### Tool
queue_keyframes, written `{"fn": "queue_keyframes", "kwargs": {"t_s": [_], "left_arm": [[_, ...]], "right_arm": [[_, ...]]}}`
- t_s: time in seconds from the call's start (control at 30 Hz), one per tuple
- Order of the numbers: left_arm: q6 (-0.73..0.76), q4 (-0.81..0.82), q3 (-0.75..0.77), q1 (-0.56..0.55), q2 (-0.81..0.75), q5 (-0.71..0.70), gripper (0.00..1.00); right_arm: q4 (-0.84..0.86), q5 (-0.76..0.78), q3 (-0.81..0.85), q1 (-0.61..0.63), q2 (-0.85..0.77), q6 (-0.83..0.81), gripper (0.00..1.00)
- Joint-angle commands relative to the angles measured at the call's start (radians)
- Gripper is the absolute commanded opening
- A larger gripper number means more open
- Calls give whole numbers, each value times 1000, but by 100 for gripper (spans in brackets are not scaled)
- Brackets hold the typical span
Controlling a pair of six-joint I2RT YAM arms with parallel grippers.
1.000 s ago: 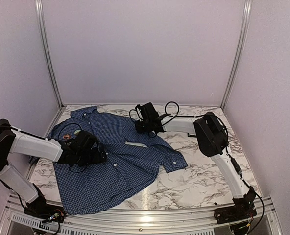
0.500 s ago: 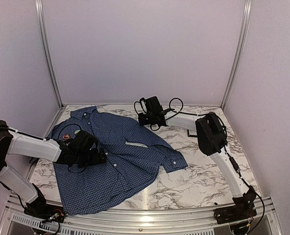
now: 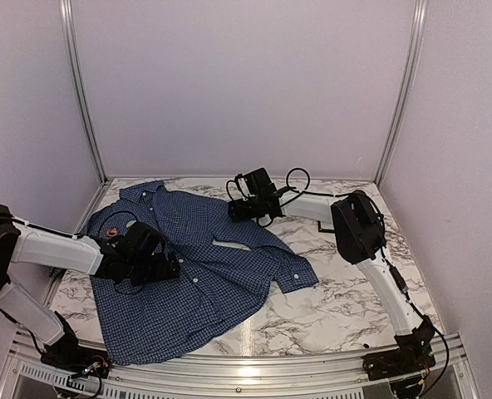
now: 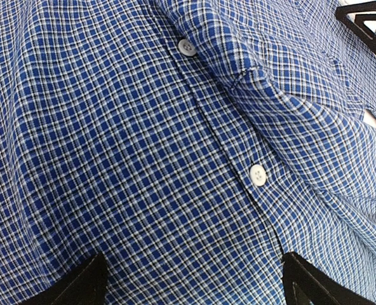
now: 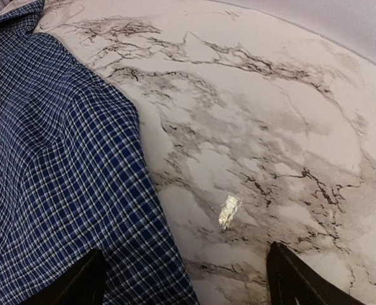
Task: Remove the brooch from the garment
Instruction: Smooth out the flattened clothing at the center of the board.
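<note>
The garment (image 3: 204, 278), a dark blue checked shirt with white buttons (image 4: 257, 174), lies spread on the marble table. A small pale gold shiny piece, the brooch (image 5: 228, 211), lies on bare marble just beside the garment's (image 5: 61, 190) edge. My right gripper (image 5: 185, 283) hovers over it, open, with nothing between its fingers; in the top view the right gripper (image 3: 239, 208) is at the shirt's far right edge and hides the brooch. My left gripper (image 4: 188, 286) stands open low over the shirt's button placket, at the left gripper (image 3: 161, 266) spot on the shirt's left half.
The marble table (image 3: 337, 307) stretches bare to the right of the shirt. Pale walls with metal posts (image 3: 400, 91) close in the back and sides. A metal rail (image 3: 246, 366) runs along the near edge.
My right gripper has shifted a little and gone from shut to open; the brooch now lies on the marble. The left arm has hardly moved.
</note>
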Motion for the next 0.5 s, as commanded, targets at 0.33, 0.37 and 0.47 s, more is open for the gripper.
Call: {"fn": "queue_keyframes", "kwargs": {"t_s": [0.33,0.37,0.47], "left_arm": [[1,-40,-8,2,-16,16,99],[1,-38,-9,2,-14,19,99],[3,-33,-8,2,-11,21,99]], "right_arm": [[-44,-8,-66,41,-56,54,42],[-42,-5,-67,42,-55,55,35],[-46,19,-52,40,-53,57,13]]}}
